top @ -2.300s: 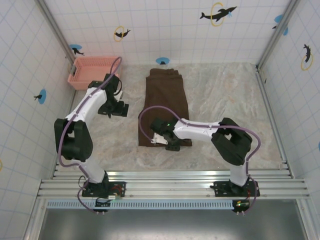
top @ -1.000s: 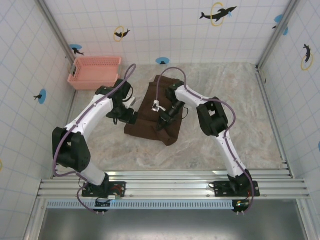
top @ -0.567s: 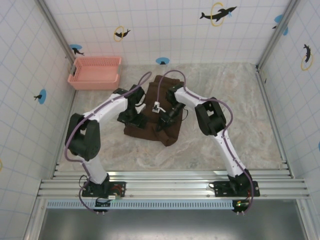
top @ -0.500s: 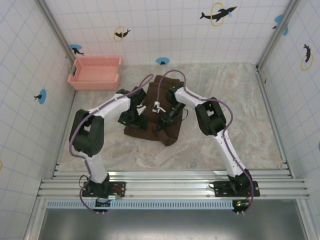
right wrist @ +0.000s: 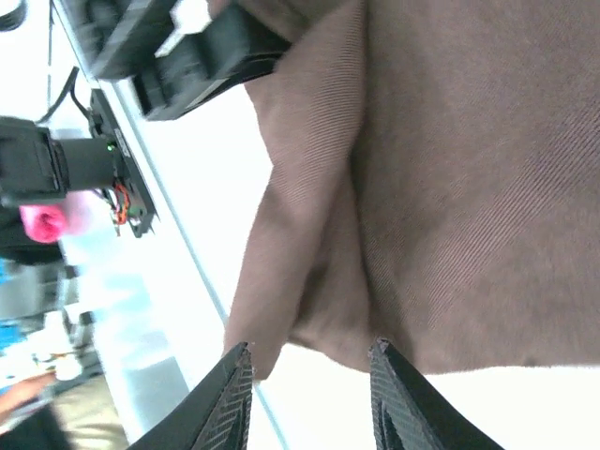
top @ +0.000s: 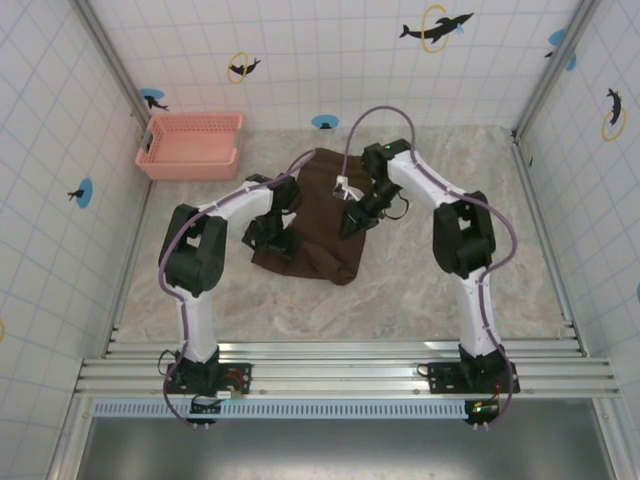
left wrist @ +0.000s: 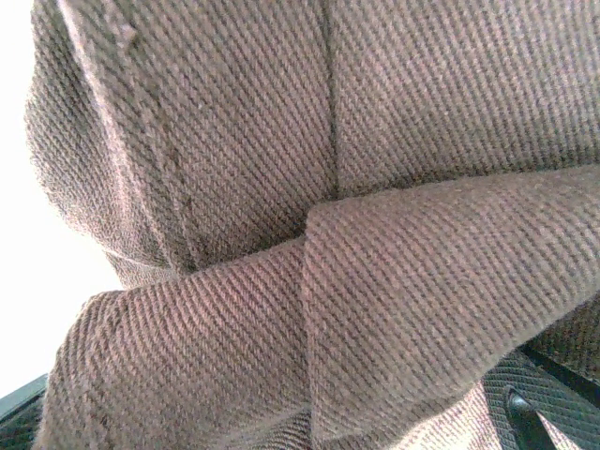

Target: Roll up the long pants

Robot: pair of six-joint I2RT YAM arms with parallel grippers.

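The bench (top: 450, 270) has a marbled beige surface enclosed by white tiled walls (top: 330, 60) with dolphin decals, and the long pants (top: 315, 225) lie bunched near its centre, well right of the pink basket (top: 192, 145) in the far-left corner. In the top external view the left end effector (top: 272, 235) sits at the left edge of the long pants and the right end effector (top: 352, 218) at their right edge. The left wrist view adds overlapping twill folds pressed close to the lens, where the left end effector's state cannot be told, while the right wrist view adds the right end effector (right wrist: 309, 398) released, fingertips (right wrist: 234, 394) apart at the fabric edge.
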